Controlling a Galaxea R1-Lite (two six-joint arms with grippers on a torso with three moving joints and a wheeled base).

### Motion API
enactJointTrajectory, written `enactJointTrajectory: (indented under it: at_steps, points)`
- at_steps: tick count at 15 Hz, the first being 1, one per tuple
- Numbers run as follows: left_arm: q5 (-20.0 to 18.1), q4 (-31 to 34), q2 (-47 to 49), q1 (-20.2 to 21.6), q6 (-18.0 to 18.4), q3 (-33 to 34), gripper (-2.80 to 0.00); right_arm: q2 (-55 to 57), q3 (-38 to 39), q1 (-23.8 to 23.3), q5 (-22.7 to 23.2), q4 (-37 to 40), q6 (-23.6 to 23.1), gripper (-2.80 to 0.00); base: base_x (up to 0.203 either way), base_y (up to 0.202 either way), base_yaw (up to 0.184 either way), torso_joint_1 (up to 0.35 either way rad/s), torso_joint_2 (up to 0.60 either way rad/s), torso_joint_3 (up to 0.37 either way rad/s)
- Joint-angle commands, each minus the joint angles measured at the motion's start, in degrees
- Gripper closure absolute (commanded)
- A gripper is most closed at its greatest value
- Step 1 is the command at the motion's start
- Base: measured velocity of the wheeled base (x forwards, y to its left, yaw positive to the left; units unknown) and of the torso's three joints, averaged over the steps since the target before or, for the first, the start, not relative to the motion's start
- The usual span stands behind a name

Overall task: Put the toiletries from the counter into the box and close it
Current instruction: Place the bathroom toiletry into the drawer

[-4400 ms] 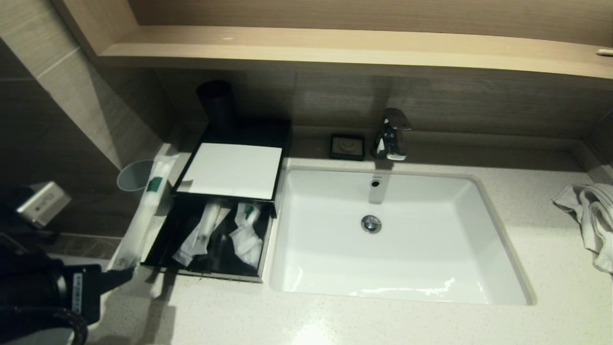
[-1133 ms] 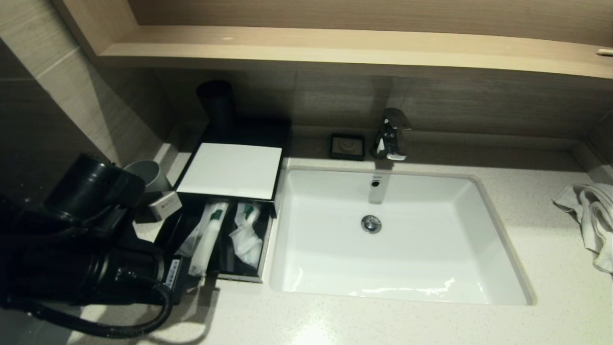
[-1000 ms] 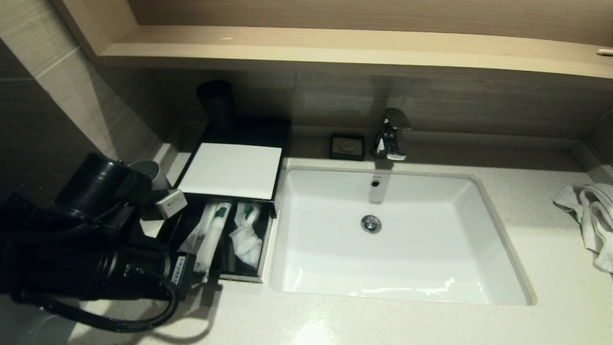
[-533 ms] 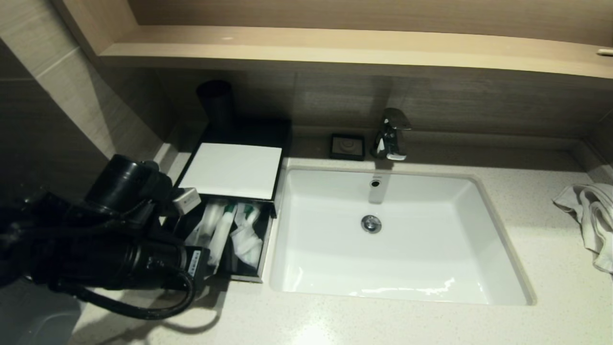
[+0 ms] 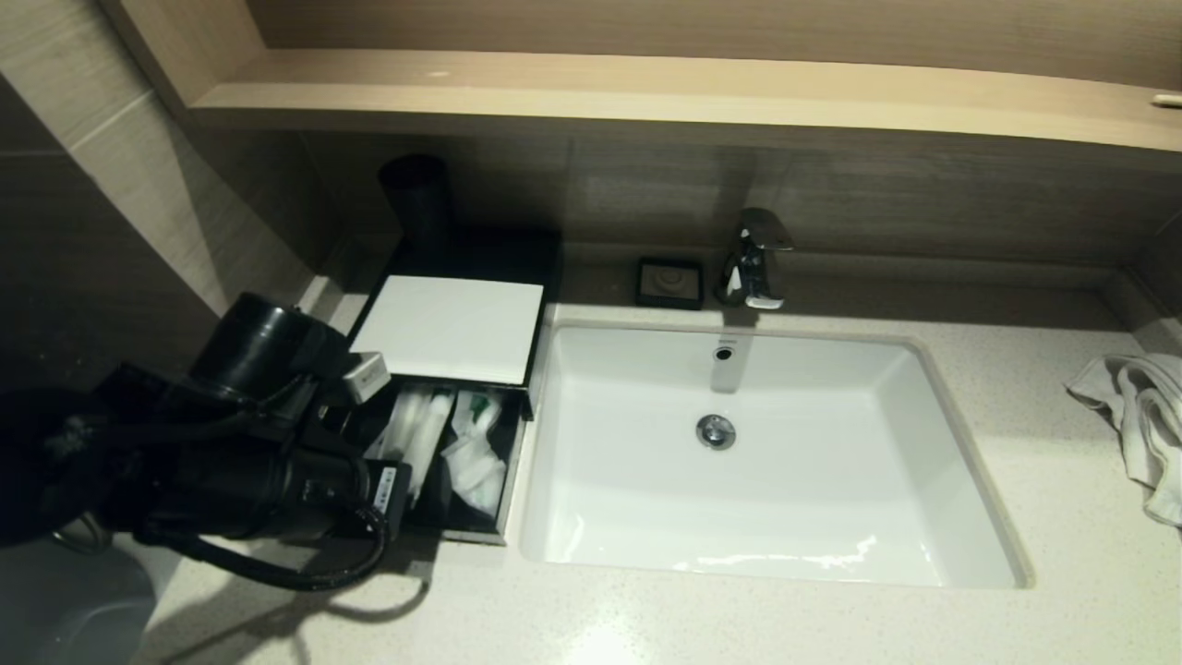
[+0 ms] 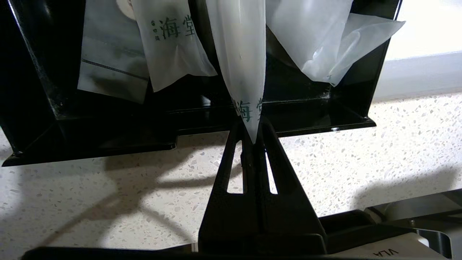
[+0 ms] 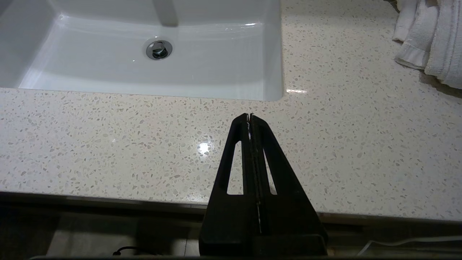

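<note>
The black box (image 5: 466, 533) stands left of the sink, its drawer pulled out to the front from under the white top. Several white toiletry packets (image 5: 476, 453) lie inside. My left gripper (image 6: 251, 139) is at the box's front edge, just above the counter. It is shut on the tip of a long white packet (image 6: 238, 54) with green print, which reaches over the front wall (image 6: 90, 137) into the box. In the head view that packet (image 5: 420, 443) lies among the others. My right gripper (image 7: 249, 116) is shut and empty over the counter's front edge.
The white sink (image 5: 923, 356) with a chrome faucet (image 5: 757, 259) fills the middle. A white towel (image 5: 1136, 416) lies at the far right. A black cup (image 5: 417, 199) and a black soap dish (image 5: 670, 282) stand at the back. A wooden shelf (image 5: 646, 92) overhangs.
My left arm has swung from the far left to the box's front, carrying the long packet. The packet now reaches into the open box. The right arm has not moved.
</note>
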Motion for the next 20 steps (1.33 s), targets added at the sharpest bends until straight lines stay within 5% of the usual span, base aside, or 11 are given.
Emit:
enactJointTrajectory:
  at_steps: [1,20]
  points:
    - [0.5,0.0,0.5,0.1,-0.2,-0.4,0.0,0.0,0.0,0.0,0.0,0.0,0.0,0.0,0.0,0.0,0.0,0.0,0.0,0.0]
    - [4.6,-1.3,4.3,0.1,-0.2,-3.1,0.0,0.0,0.0,-0.1,0.0,0.0,0.0,0.0,0.0,0.0,0.0,0.0,0.0,0.0]
